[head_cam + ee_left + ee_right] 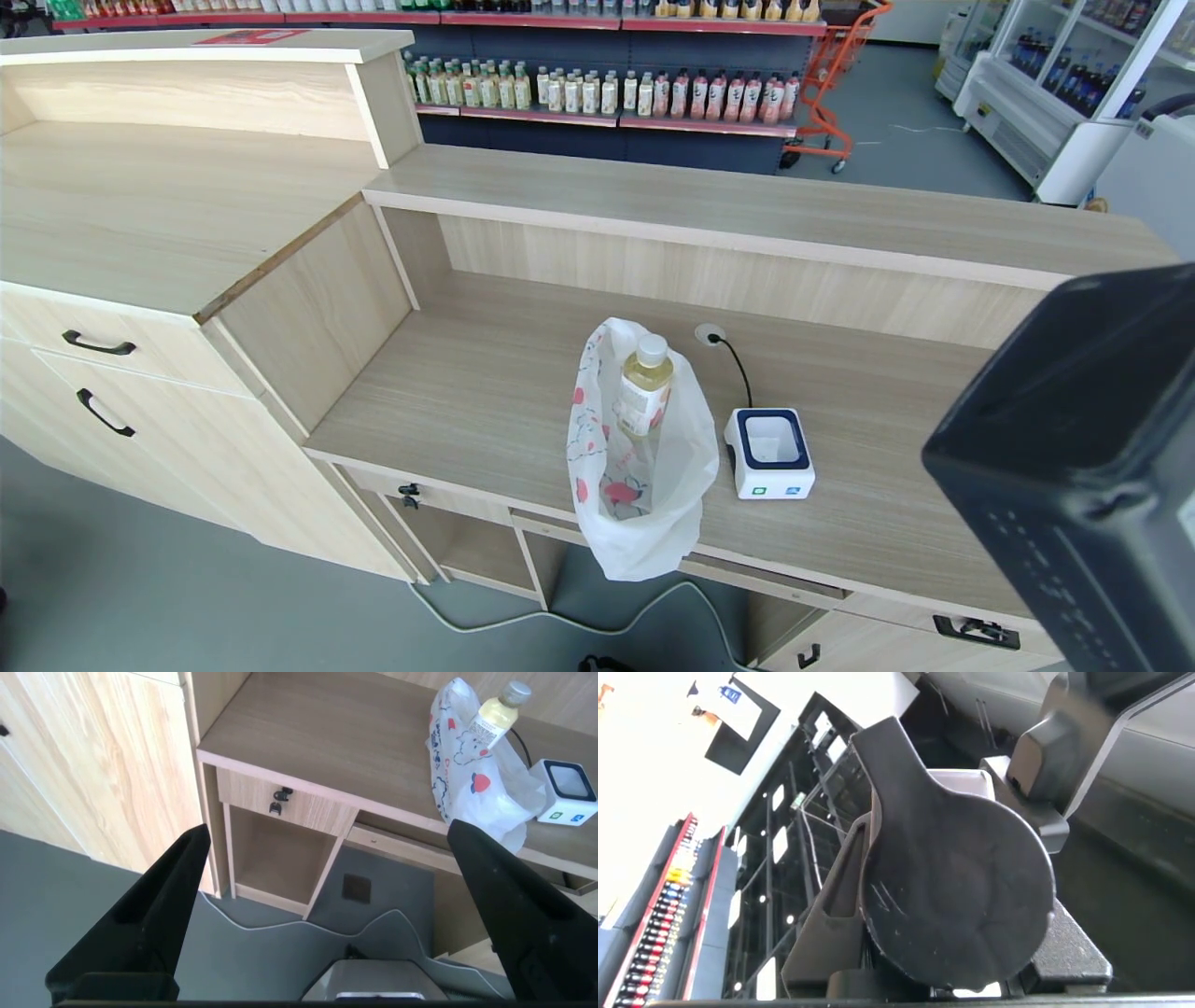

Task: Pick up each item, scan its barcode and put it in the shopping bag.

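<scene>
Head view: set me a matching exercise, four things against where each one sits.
1 bottle
2 barcode scanner
3 shopping bag
4 dark object

A on the counter, right of the bag
B close to the camera, at the right edge
C upright inside the bag
D at the counter's front edge, hanging over it

Pairs: 1-C, 2-A, 3-D, 4-B

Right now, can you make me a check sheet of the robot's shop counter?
Surface: pale wooden counter.
Job's things: white shopping bag drooping over the front edge, a bottle standing in it; scanner right beside the bag.
Clutter: none on the counter.
Hands: left hand open and empty, in front of the counter; right hand holding a dark item.
Cables: scanner cable runs to a hole in the counter; another cable on the floor.
Surroundings: shelves of bottles, drinks fridges, orange trolley.
</scene>
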Available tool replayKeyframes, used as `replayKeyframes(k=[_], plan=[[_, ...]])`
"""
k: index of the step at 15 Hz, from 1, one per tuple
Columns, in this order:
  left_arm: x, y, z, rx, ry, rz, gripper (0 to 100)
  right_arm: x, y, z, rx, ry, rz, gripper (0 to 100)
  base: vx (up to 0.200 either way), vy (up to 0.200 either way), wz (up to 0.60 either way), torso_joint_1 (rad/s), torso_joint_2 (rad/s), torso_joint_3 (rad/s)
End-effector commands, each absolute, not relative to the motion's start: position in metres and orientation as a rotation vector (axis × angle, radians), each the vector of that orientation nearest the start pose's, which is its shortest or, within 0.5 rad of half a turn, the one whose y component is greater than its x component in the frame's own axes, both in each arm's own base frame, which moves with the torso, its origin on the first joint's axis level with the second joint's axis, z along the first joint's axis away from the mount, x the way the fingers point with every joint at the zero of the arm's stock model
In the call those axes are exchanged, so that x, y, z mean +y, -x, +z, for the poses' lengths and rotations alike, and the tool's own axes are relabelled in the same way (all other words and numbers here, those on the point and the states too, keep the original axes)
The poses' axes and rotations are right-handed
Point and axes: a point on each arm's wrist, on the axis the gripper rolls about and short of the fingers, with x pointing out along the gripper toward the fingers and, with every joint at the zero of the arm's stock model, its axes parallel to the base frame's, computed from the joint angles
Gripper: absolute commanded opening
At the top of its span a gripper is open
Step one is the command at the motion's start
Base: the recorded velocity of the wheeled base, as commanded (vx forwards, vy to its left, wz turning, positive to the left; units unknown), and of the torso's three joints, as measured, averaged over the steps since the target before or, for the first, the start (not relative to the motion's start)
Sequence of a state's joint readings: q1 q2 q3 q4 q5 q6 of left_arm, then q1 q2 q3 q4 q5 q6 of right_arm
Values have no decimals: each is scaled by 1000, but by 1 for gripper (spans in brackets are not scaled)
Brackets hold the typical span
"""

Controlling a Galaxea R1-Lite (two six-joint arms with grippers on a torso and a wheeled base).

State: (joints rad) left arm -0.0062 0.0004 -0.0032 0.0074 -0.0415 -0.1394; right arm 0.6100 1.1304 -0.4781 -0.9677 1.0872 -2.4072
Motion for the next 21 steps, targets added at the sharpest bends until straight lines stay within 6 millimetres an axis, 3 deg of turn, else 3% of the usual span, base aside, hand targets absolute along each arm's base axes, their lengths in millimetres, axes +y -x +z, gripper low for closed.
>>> replayKeyframes(k=[1,2,3,4,5,6,7,8,9,11,12,16,19,21], plan=[[-1,23,76,8,140,-47,100,95,-113,256,2680,-2328,-513,0,0,0,0,0,0,0],[-1,23,76,8,140,-47,100,82,-128,266,2614,-2546,-610,0,0,0,0,0,0,0],[-1,23,76,8,140,-47,100,60,-142,284,2488,-2874,-610,0,0,0,0,0,0,0],[-1,23,76,8,140,-47,100,48,-145,291,2396,-3086,-564,0,0,0,0,0,0,0],[-1,23,76,8,140,-47,100,15,-149,297,2003,-3771,-263,0,0,0,0,0,0,0],[-1,23,76,8,140,-47,100,8,-150,291,1851,-4020,-193,0,0,0,0,0,0,0],[-1,23,76,8,140,-47,100,1,-160,254,1208,-4761,-352,0,0,0,0,0,0,0],[-1,23,76,8,140,-47,100,1,-161,244,985,-4933,-519,0,0,0,0,0,0,0],[-1,23,76,6,140,-47,100,5,-162,227,617,-5120,-1298,0,0,0,0,0,0,0],[-1,23,76,8,140,-47,100,-6,-168,216,134,-5285,-1343,0,0,0,0,0,0,0],[-1,23,76,8,140,-47,100,-7,-172,212,14,695,211,0,0,0,0,0,0,0],[-1,23,76,8,140,-47,100,6,-204,185,210,148,275,0,0,0,0,0,0,0],[-1,23,76,8,140,-47,100,23,-235,183,282,-208,305,0,0,0,0,0,0,0],[-1,23,76,8,140,-47,100,29,-275,180,311,-488,282,0,0,0,0,0,0,0]])
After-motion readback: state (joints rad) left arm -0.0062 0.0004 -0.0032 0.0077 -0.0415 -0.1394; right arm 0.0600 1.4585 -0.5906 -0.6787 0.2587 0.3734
